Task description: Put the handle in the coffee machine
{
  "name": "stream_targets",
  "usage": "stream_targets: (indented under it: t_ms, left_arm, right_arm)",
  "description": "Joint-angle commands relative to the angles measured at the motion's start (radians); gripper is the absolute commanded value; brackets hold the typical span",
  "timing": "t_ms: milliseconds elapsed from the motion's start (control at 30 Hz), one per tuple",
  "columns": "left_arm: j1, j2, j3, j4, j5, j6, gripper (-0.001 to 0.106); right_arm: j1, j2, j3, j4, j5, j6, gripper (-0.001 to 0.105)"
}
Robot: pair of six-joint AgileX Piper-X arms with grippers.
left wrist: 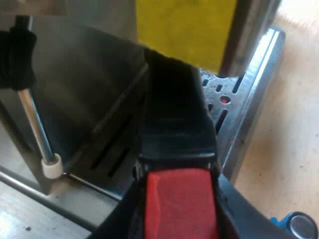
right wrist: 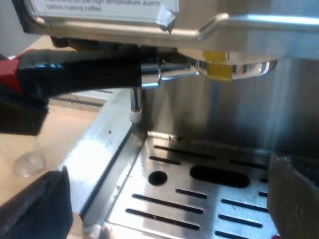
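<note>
The left gripper was clamped around the red end of the handle. The right gripper hung over the drip tray with fingers spread, holding nothing. Farther off, the metal holder sat up under the espresso machine front. It looked inserted. Whether it was turned to lock could not be told, and it was not yet released.

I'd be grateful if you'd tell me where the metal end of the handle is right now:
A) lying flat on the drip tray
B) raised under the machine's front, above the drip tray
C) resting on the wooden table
B: the metal holder is up at the underside of the machine, above the drip tray. The left gripper grips the red end of its dark handle.
</note>
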Motion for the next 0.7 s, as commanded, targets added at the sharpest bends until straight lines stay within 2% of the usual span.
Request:
stream_targets:
  t_ms: [33, 167, 267, 333, 400, 500, 667, 700]
  left_arm:
    - [0.013, -0.038, -0.034, -0.061, 0.387, -0.019, 0.000]
    - [0.013, -0.051, -0.034, -0.051, 0.387, -0.020, 0.000]
    - [0.013, -0.064, -0.036, -0.050, 0.387, -0.020, 0.000]
    - [0.013, -0.069, -0.036, -0.050, 0.387, -0.020, 0.000]
    - [0.013, -0.069, -0.036, -0.050, 0.385, -0.020, 0.000]
    - [0.013, -0.069, -0.036, -0.043, 0.385, -0.020, 0.000]
    - [0.013, -0.069, -0.036, -0.044, 0.374, -0.017, 0.000]
    - [0.013, -0.069, -0.036, -0.044, 0.368, -0.008, 0.000]
  right_arm:
    - [-0.010, -0.003, 0.001, 0.056, 0.010, -0.004, 0.080]
    - [-0.041, -0.003, 0.034, 0.070, 0.055, -0.004, 0.080]
    - [-0.071, -0.003, 0.073, 0.051, 0.049, -0.004, 0.079]
    - [-0.087, -0.003, 0.101, -0.001, 0.036, -0.006, 0.074]
    - [-0.101, -0.003, 0.140, -0.081, 0.032, -0.033, 0.064]
    - [-0.109, 0.002, 0.176, -0.157, 0.032, -0.040, 0.055]
    - [-0.131, 0.085, 0.188, -0.360, -0.018, -0.169, 0.055]
    - [-0.136, 0.112, 0.188, -0.417, -0.017, -0.173, 0.055]
